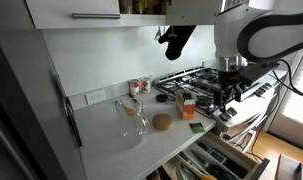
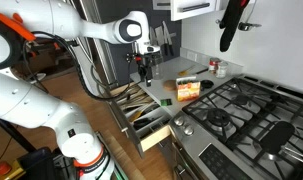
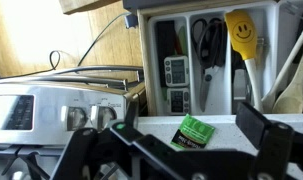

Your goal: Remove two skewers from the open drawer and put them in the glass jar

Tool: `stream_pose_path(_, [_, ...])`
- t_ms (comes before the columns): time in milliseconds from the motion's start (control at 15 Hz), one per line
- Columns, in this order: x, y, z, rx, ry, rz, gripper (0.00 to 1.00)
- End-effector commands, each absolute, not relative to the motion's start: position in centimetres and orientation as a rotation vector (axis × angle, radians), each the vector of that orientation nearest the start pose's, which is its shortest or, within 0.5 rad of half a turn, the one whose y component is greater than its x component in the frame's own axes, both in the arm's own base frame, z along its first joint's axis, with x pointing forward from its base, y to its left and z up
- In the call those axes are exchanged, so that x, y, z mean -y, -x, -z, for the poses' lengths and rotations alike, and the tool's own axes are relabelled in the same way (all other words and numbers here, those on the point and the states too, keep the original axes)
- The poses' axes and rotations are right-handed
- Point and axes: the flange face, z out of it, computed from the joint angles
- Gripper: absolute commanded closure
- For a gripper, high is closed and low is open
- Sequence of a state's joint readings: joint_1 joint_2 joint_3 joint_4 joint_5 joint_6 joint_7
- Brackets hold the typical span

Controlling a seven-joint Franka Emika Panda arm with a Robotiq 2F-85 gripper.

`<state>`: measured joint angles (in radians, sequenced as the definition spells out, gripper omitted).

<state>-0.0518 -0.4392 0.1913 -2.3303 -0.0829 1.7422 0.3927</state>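
My gripper point(image 3: 171, 150) is open and empty, its two dark fingers spread wide in the wrist view. It hangs over the counter edge by the open drawer point(image 3: 149, 60) in both exterior views point(image 1: 228, 98) point(image 2: 143, 66). The drawer point(image 1: 226, 152) point(image 2: 151, 125) is pulled out below the counter and has a light interior with dividers. The clear glass jar point(image 1: 133, 122) stands on the counter, far from the gripper. I cannot make out the skewers in any view.
In the drawer lie scissors point(image 3: 208, 45), a yellow smiley spatula point(image 3: 243, 35) and two small digital gadgets point(image 3: 175, 72). A green packet point(image 3: 194, 131) lies on the counter under the gripper. A brown disc point(image 1: 162, 122), red-labelled cans, an orange box point(image 2: 188, 90) and the gas stove point(image 1: 196, 82) are nearby.
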Motion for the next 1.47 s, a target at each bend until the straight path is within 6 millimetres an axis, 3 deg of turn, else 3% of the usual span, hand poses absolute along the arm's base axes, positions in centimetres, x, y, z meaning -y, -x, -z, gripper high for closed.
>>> stream_pose_path(0, [-5.4, -40.0, -49.1, -0.427, 3.305, -0.186, 0.0])
stream_pose_path(400, [-5.4, -40.0, -49.1, -0.427, 3.305, -0.186, 0.0])
stream_pose_path(667, [-11.2, -41.4, -46.0, -0.03, 3.264, -0.136, 0.0])
stream_pose_path(1067, [-20.4, -41.5, -40.2, 0.45, 3.099, -0.08, 0.0])
stream_pose_path(1267, [-23.0, -41.1, -36.7, 0.708, 3.028, -0.122, 0.0])
stream_pose_path(1333, [-22.2, -41.2, -38.8, 0.582, 3.075, -0.095, 0.0])
stream_pose_path(1400, [-22.8, -41.1, -37.9, 0.64, 3.06, -0.113, 0.0])
